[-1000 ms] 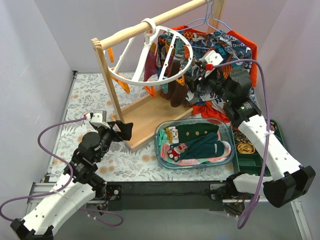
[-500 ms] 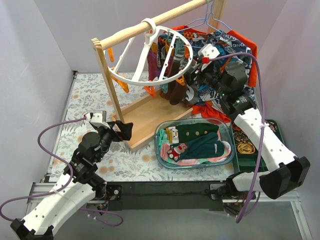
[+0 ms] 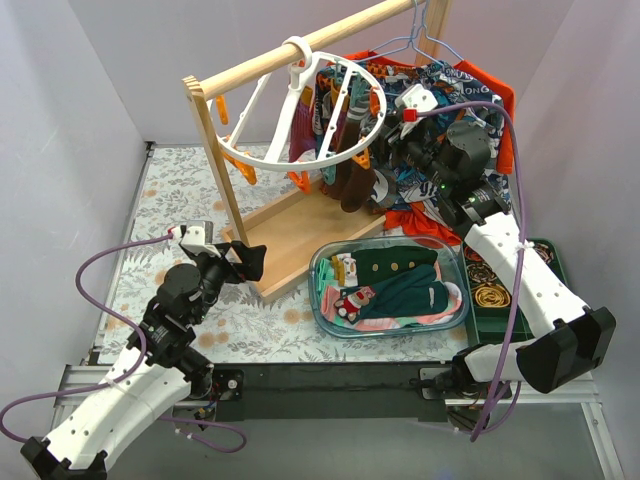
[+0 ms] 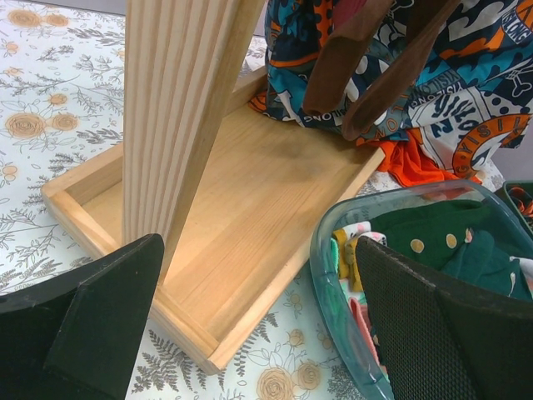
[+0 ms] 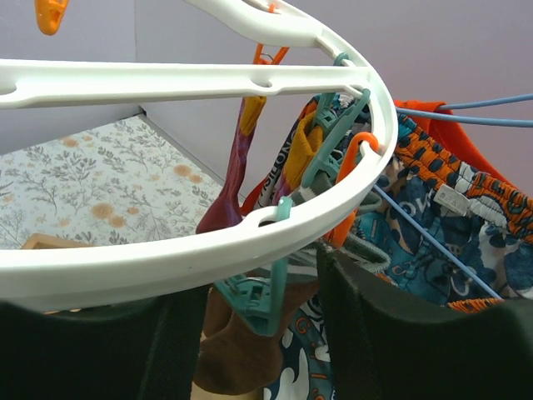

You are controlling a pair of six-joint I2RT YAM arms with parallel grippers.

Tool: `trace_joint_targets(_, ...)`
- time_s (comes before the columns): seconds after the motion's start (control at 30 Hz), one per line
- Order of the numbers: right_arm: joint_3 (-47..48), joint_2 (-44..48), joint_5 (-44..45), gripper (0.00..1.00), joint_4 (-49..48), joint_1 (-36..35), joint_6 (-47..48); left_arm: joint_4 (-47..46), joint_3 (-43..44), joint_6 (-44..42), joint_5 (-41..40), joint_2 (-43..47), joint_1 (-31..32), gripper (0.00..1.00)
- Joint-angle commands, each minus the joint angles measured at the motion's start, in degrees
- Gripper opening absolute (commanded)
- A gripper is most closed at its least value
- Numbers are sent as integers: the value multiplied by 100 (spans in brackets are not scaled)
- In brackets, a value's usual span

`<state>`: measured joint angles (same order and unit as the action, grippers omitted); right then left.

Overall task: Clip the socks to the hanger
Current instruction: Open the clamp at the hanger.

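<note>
Hanger [image 5: 166, 258] above right pincer [image 5: 260, 292], jaws parted, teal clip [image 5: 250, 307] between; left pincer [image 4: 258, 250] wide by stand [image 4: 275, 200]; shirt [image 4: 450, 92] lettering partly readable.

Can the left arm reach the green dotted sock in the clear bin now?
Probably yes: the left arm has open jaws, and the green dotted sock lies uncovered in the bin beside the wooden base.

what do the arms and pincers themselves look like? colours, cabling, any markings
The left arm and right arm have white link shells and black joints. A purple cable loops along each to a white wrist block. The left pincer and right pincer each have two blocky black fingers, finely textured. No legible lettering.
</note>
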<state>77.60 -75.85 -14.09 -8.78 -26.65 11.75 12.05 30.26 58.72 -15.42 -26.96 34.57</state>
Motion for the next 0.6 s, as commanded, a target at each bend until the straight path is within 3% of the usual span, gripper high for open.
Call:
trace_joint_targets(0.0,264,27,222,52,-335,-24,-217,95,76,-80,30,-90,-46,98)
trace_joint_targets(0.57,115,211,494,15,-89,-24,-981,122,120,-89,364,-477,-47,98)
